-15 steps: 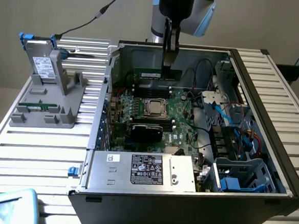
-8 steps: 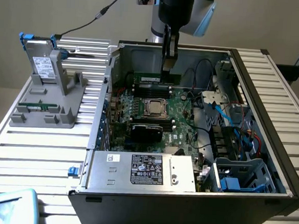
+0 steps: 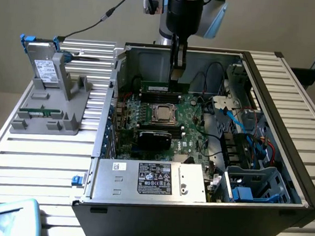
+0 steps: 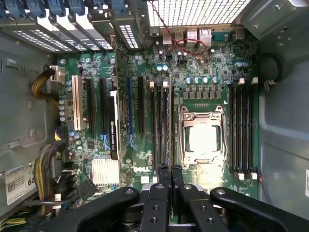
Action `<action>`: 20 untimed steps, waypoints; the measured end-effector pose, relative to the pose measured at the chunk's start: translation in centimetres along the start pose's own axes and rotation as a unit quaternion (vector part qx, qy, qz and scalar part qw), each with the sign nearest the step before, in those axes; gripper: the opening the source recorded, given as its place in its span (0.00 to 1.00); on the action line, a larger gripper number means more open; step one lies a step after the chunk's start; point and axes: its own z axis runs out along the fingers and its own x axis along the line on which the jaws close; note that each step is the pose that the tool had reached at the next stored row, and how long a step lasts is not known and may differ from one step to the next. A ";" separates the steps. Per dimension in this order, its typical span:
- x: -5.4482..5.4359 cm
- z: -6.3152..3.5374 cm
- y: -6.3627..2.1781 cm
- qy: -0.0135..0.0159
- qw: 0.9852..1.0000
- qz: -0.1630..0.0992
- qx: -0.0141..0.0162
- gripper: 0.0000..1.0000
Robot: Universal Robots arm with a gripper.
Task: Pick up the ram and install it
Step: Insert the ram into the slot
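The ram (image 3: 155, 87) is a long green stick with a pale label. It is held on edge above the memory slots just in front of the CPU socket (image 3: 163, 113) inside the open computer case. My gripper (image 3: 174, 82) reaches straight down from above and is shut on the ram's top edge, toward the end on the exterior view's right. In the wrist view the ram (image 4: 170, 123) shows edge-on as a thin strip in line with a slot beside the CPU socket (image 4: 203, 137), running into my black fingertips (image 4: 164, 175). It is not seated in the slot.
The case walls (image 3: 107, 109) enclose the motherboard. A power supply (image 3: 153, 180) is at the front, and cables and a drive cage (image 3: 255, 184) on the exterior view's right. A grey fixture (image 3: 49, 116) holding a boxy drive (image 3: 42, 67) stands on the slatted table beside the case.
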 end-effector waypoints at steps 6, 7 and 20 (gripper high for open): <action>0.0 0.95 -0.01 0.000 1.000 0.000 0.000 0.13; 0.0 1.13 -0.02 0.000 1.000 0.000 0.000 0.13; 0.5 2.76 -0.06 -0.002 1.000 -0.001 0.001 0.13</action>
